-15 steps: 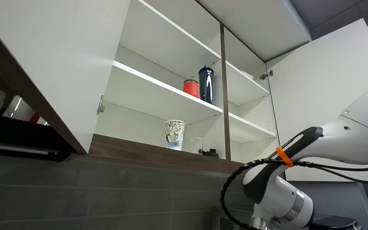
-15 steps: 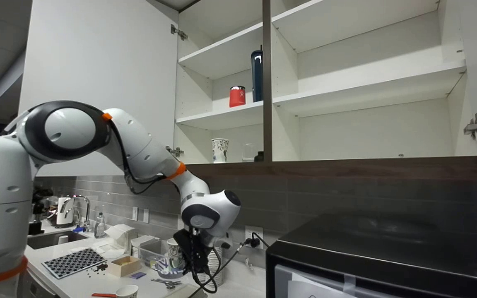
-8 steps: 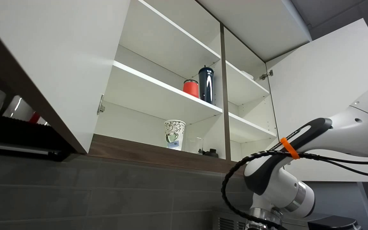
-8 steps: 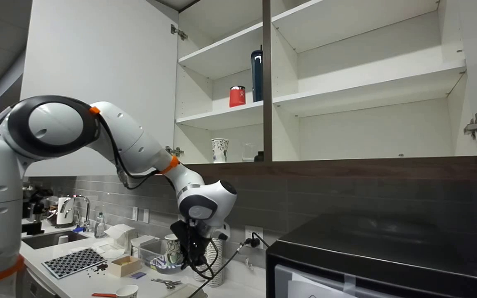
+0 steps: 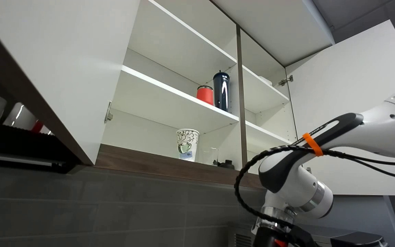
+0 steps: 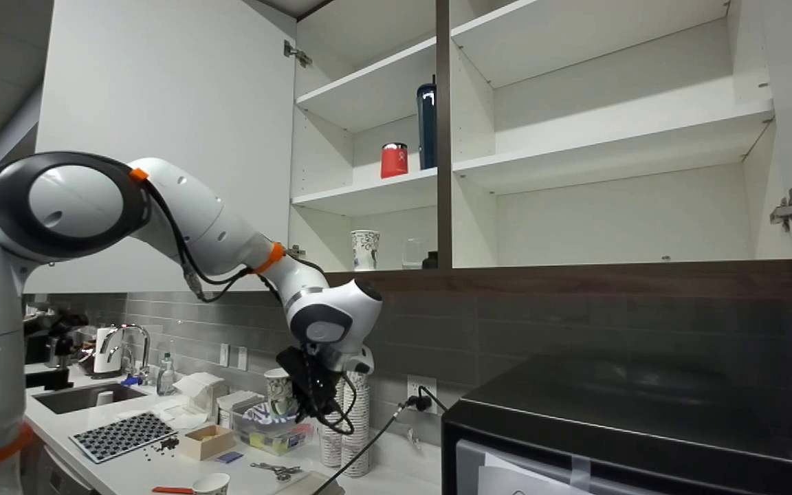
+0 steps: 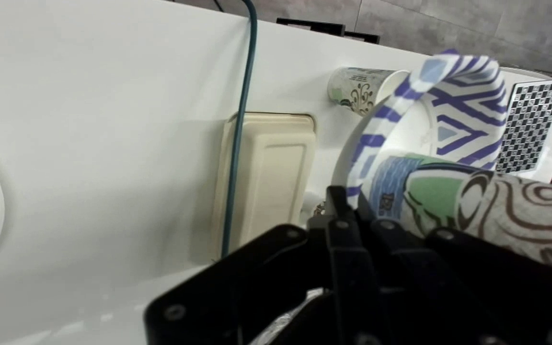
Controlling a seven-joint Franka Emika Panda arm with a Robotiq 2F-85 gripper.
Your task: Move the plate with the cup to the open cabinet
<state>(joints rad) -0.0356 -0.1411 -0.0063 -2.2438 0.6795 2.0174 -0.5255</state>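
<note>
Plate (image 7: 472, 110) in our claw (image 7: 350, 199), cup (image 7: 434, 191) aboard, held lower than the open cabinet (image 6: 616, 227).
Claw is nearly closed, pinching the plate's rim; we can't tell if it also touches the cup, which stands base-down in the plate just beside it. In an exterior view we see plate and cup up off the tabletop (image 6: 396, 478), over or in front of the bin (image 6: 248, 433), can't tell which; cup stack (image 6: 357, 430) near. In the cabinet, both exterior views: second cup (image 5: 188, 142) and glass (image 5: 209, 156) on the bottom level, red tumbler (image 5: 205, 95) next to a bottle (image 5: 221, 91) one level up. Wrist view: tan box (image 7: 276, 167) on the tabletop, cable (image 7: 244, 105) crossing in front.
</note>
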